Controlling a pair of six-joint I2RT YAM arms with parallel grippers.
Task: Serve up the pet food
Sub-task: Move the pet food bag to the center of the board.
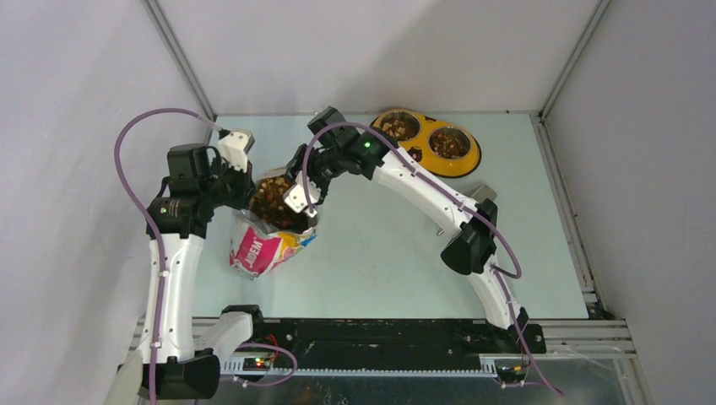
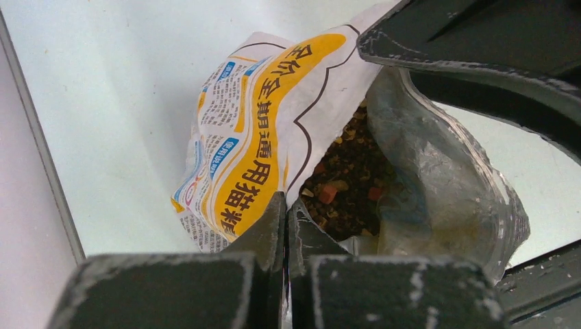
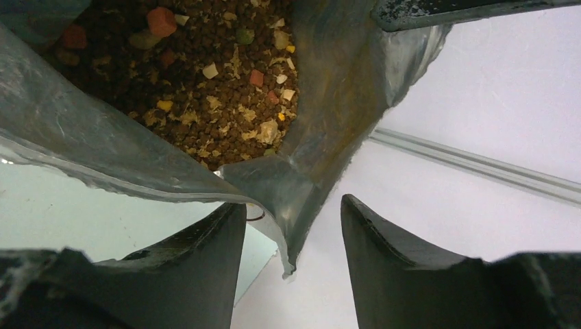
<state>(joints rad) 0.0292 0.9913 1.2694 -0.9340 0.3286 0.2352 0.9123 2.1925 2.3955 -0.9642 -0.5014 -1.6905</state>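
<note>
The glossy white, orange and pink bag (image 1: 263,245) stands upright at the left of the table with its mouth open. The pet food (image 1: 274,198) fills it: brown kibble with some red and tan bits. My left gripper (image 1: 252,196) is shut on the bag's left rim. In the left wrist view its fingertips (image 2: 286,205) pinch the printed edge of the bag (image 2: 260,130), with kibble (image 2: 349,171) just beyond. My right gripper (image 1: 297,213) is open at the opposite rim. In the right wrist view the gripper (image 3: 293,212) straddles the bag's foil corner (image 3: 301,199), which hangs loose between the fingers below the kibble (image 3: 205,89).
A yellow oval double-bowl feeder (image 1: 422,156) sits at the back right with kibble in both bowls. A grey metal scoop (image 1: 483,192) lies partly behind the right arm. Grey walls and a metal rail (image 3: 479,168) enclose the table.
</note>
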